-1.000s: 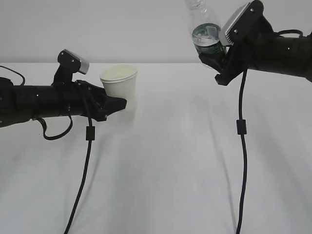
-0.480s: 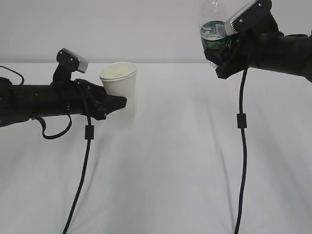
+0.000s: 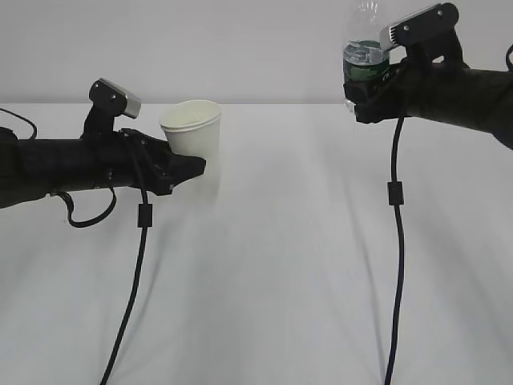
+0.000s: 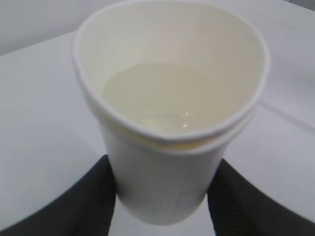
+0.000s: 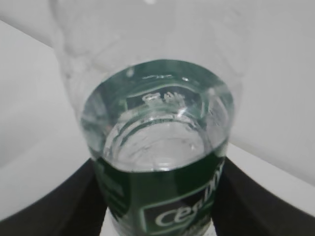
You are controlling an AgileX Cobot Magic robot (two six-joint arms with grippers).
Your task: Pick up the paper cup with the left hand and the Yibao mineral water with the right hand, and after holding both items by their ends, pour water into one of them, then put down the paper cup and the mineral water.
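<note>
A white table surface (image 3: 264, 281) fills the lower field. A plain pale grey wall (image 3: 240, 48) stands behind it. Lighting is even, producing soft, faint shadows on the tabletop.

The cup (image 3: 195, 136) is plain white outside and pale cream inside. The bottle (image 3: 365, 58) is clear plastic with a dark green label band bearing white lettering. Both arms are black, over a white desk (image 3: 264, 281).

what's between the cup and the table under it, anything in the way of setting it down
Nothing visible. The paper cup, with water inside, is held by the left gripper above bare white table; only a hanging black cable runs nearby, left of the cup.
</note>
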